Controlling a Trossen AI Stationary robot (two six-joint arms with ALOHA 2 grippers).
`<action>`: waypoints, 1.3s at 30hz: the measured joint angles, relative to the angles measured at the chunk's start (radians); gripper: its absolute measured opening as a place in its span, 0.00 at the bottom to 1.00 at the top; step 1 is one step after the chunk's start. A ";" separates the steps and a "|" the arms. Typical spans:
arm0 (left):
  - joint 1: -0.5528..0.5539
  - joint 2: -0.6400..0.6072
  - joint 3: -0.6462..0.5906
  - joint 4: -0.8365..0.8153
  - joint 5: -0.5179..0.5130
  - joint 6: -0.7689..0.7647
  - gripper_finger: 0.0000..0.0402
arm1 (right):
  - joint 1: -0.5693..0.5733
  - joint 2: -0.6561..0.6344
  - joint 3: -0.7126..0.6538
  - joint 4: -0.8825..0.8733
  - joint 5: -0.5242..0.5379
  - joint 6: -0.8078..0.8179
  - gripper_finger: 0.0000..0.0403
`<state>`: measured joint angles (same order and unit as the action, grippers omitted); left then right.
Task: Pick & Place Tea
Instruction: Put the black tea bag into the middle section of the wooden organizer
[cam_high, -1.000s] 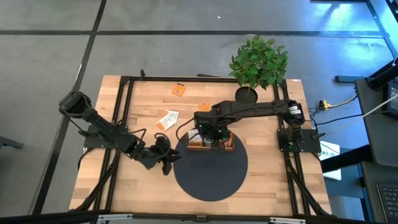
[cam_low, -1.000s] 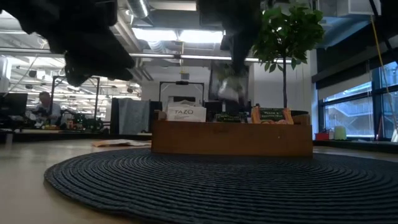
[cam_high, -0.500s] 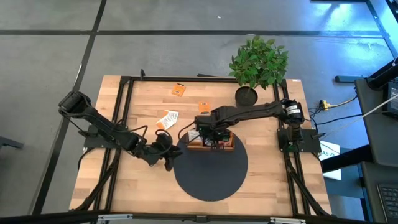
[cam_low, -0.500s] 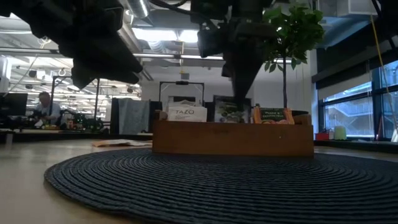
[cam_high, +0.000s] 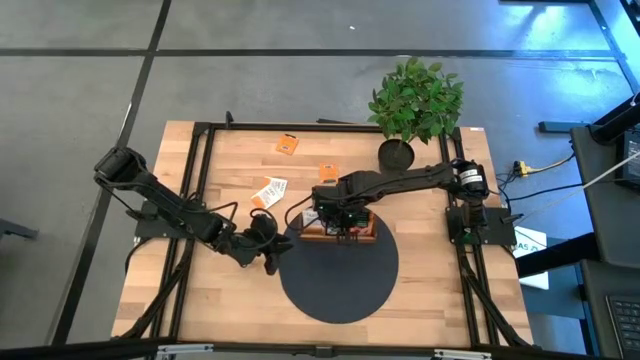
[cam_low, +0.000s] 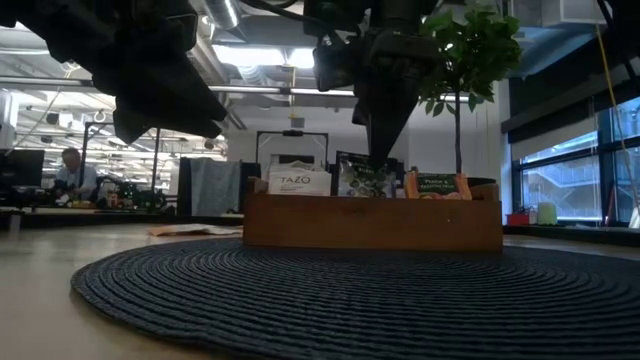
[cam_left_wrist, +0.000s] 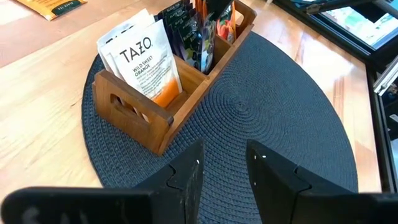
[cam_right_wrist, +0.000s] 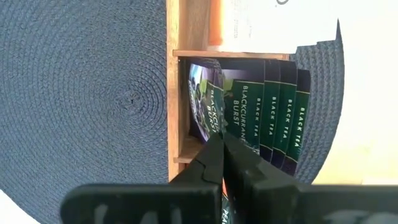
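Since a second ago the right tool (cam_right_wrist: 222, 163) has come down over the wooden tray (cam_high: 340, 234), and it is now pinching a black sachet (cam_right_wrist: 208, 112) in the middle compartment. The left tool (cam_left_wrist: 222, 168) is waiting with fingers partly open at the mat's (cam_high: 336, 280) edge. Loose sachets (cam_high: 268, 191) are lying on the table (cam_high: 430, 295).

A robotics lab in an open industrial hall: grey concrete floor (cam_high: 90, 120), a wooden table (cam_high: 240, 160) in a black metal frame, bare ducts and strip lights (cam_low: 270, 55) overhead. Across the room a person (cam_low: 70, 165) sits at cluttered benches; tall windows (cam_low: 575, 170) line one side.
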<state>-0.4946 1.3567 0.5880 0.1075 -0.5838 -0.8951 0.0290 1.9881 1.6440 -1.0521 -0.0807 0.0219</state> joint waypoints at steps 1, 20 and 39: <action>0.000 0.000 0.000 0.000 0.000 0.000 0.29 | 0.000 0.000 0.000 0.000 0.000 0.000 0.02; 0.000 0.000 0.000 -0.007 0.002 -0.005 0.29 | 0.000 0.030 0.000 -0.001 -0.001 0.026 0.02; -0.001 0.000 0.000 -0.011 0.028 -0.008 0.29 | 0.000 0.026 0.005 -0.005 0.028 0.091 0.16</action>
<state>-0.4957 1.3568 0.5880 0.0967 -0.5556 -0.9031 0.0293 2.0143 1.6485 -1.0567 -0.0527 0.1130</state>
